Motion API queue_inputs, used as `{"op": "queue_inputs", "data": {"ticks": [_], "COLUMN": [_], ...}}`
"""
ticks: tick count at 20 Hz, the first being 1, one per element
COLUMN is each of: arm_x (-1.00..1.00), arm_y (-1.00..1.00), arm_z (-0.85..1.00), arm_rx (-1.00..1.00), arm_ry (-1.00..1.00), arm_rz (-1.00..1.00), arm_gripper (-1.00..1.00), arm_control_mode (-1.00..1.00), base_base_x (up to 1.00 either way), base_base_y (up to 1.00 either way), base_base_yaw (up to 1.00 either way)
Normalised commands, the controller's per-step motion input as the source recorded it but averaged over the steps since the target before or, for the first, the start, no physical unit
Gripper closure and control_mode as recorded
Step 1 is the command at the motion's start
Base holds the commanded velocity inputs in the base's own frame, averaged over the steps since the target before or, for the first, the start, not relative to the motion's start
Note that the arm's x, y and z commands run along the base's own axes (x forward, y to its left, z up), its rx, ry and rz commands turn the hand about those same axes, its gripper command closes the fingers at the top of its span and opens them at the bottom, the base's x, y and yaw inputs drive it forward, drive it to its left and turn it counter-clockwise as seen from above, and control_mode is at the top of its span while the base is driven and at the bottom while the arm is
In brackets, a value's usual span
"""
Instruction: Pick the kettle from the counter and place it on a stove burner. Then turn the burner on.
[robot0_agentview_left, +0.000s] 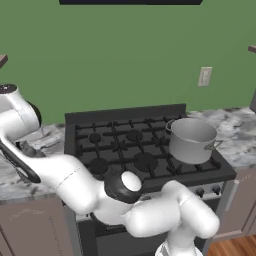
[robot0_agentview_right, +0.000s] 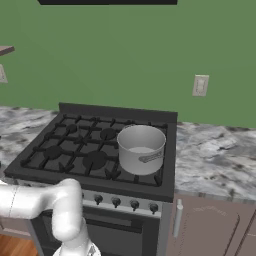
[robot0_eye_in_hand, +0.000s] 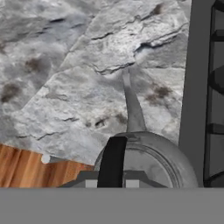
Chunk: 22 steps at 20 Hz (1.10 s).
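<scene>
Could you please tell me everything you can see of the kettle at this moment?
The kettle appears in the hand view, low in the picture and cut off by its bottom edge. It is a rounded, dull-grey body that looks like metal, with a ringed top, a dark arched handle across it and a thin grey spout. It stands upright on the veined marble counter, close beside the black edge of the stove. Whether anything grips it cannot be told.

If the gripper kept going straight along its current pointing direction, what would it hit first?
Most likely the kettle: in the hand view its dark handle and grey body sit directly ahead, on the counter beside the stove. How far off it is remains unclear.
</scene>
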Motion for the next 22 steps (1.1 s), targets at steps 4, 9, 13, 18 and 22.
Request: {"op": "queue_inputs", "data": {"ticks": [4, 9, 13, 18, 22], "arm_x": [-0.53, -0.35, -0.13, -0.01, -0.04], "arm_y": [-1.0, -1.0, -1.0, -1.0, -1.0], "arm_z": [-0.02, 0.0, 0.09, 0.3, 0.09], "arm_rx": [0.03, 0.09, 0.21, 0.32, 0.2], "arm_ry": [-0.17, -0.2, -0.15, -0.09, -0.06], "arm_rz": [0.0, 0.01, 0.04, 0.12, 0.1], "arm_gripper": [1.0, 1.0, 1.0, 1.0, 1.0], "arm_control_mode": [-1.0, -1.0, -1.0, -1.0, -1.0], "base_base_x": [0.0, 0.0, 0.0, 0.0, 0.0], "base_base_y": [0.0, 0.0, 0.0, 0.0, 0.0], "base_base_yaw": [0.0, 0.0, 0.0, 0.0, 0.0]}}
